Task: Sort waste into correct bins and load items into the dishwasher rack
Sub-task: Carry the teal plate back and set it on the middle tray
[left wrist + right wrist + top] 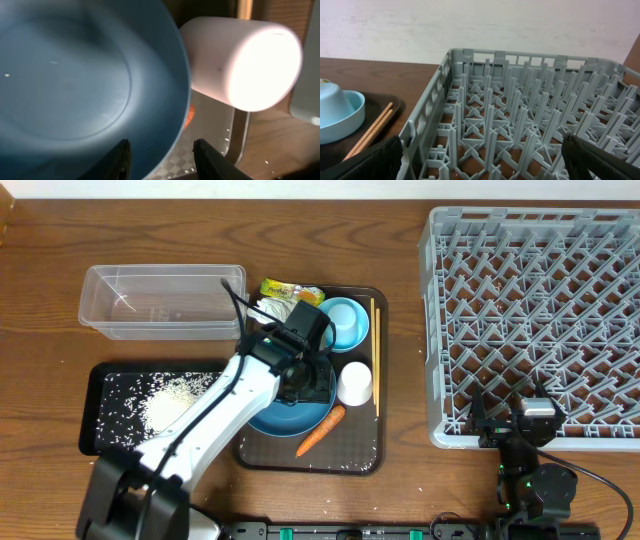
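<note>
the grey dishwasher rack [535, 320] fills the right of the table [40, 270], no dishes in the part that shows, its right edge cut off in the overhead view. the right gripper [482, 150] hangs at the rack's near wall, jaws spread wide on nothing. to the left sits the brown serving tray [378, 455], then the black tray [92, 415] just beside it, and the clear tub [160, 300] behind that. the left arm [215, 415] lies across the black tray's near corner and covers much of the dark-blue bowl [285, 422] on the serving tray. the left gripper [161, 145] is down at the bowl's right edge, jaws apart with the rim between them and a gap on the outer side, so not clamping. just right of the bowl stands the whitish-pink cup [355, 383], washed out by glare in the left wrist view. the light-blue cup [347, 323] is behind it, cut off in the right wrist view. the carrot [320, 432] lies against the bowl's near right side, only a sliver in the wrist view. the chopsticks [374, 355] run along the tray's right rim. the tissue [275, 310] is half hidden behind the arm's cables, the snack wrapper [285, 288] behind it at the tray's far edge. rice grains [170, 400] are heaped and scattered in the black tray.
</note>
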